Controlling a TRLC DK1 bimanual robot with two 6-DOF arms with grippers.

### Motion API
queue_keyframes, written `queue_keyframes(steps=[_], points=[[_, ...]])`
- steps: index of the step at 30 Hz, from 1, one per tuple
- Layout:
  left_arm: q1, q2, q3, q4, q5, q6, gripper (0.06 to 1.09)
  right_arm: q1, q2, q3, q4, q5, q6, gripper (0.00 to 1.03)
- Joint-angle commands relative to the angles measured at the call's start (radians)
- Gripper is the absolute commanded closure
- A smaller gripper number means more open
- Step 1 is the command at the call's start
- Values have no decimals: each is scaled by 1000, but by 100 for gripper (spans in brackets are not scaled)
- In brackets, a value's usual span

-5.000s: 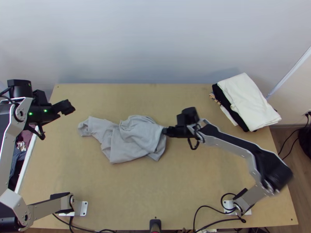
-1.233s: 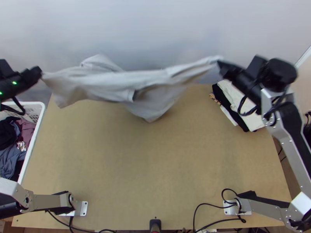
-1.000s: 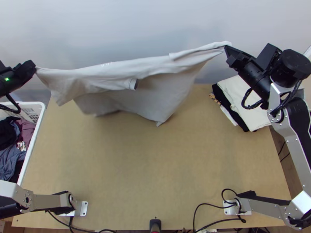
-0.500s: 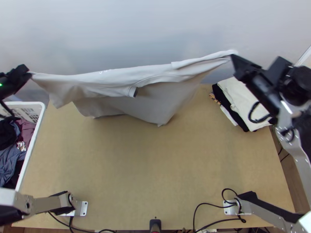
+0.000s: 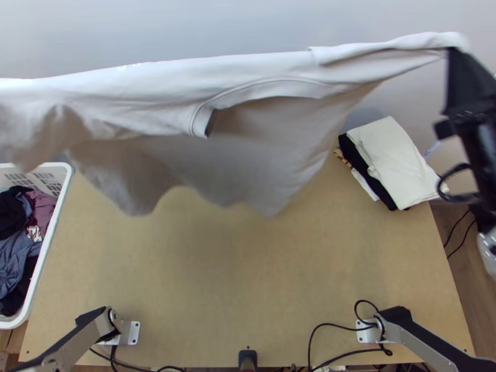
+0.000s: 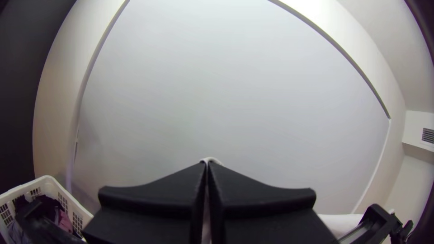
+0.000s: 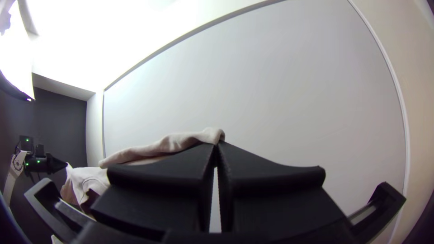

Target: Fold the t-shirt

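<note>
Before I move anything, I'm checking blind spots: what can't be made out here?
- T-shirt: one end cut off by top view's left edge.
- Its lettering, top view: too small.
- Its gripped part, right wrist view: between the right tool's fingers.
- Pile, top view: lower layers mostly under cream cloth.
- Basket, top view: bottom hidden by clothes.

The t-shirt (image 5: pixel 248 155), bunched on the table (image 5: pixel 248 273) 5 seconds ago, now hangs stretched above it, reaching farther toward 10 and 2 o'clock. The right gripper (image 5: pixel 456 51) has moved from centre to 2 o'clock; the left gripper (image 6: pixel 207 163), empty then, now pinches cloth.
</note>
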State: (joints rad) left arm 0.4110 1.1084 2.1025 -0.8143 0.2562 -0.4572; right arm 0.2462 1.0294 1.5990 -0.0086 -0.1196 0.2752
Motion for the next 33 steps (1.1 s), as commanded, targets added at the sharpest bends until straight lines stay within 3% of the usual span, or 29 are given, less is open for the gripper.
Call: queue_keyframes(steps=[1,9,14,19,25,33], points=[[25,-62,17,29,-38,-23,105,-28,-100,45,19,40,-22,100],[8,-232,-208,23,-29,-37,105,-15,-206,22,-114,38,-5,100],[-1,-369,-552,-9,97,-75,105,65,-256,-174,-160,37,33,100],[-20,-410,-826,4,115,-43,105,113,-318,-464,-175,37,107,100],[-100,-326,-1121,191,72,-26,105,110,-261,-748,-41,32,150,100],[-202,57,-1236,529,-21,0,105,33,109,-850,245,-15,194,100]])
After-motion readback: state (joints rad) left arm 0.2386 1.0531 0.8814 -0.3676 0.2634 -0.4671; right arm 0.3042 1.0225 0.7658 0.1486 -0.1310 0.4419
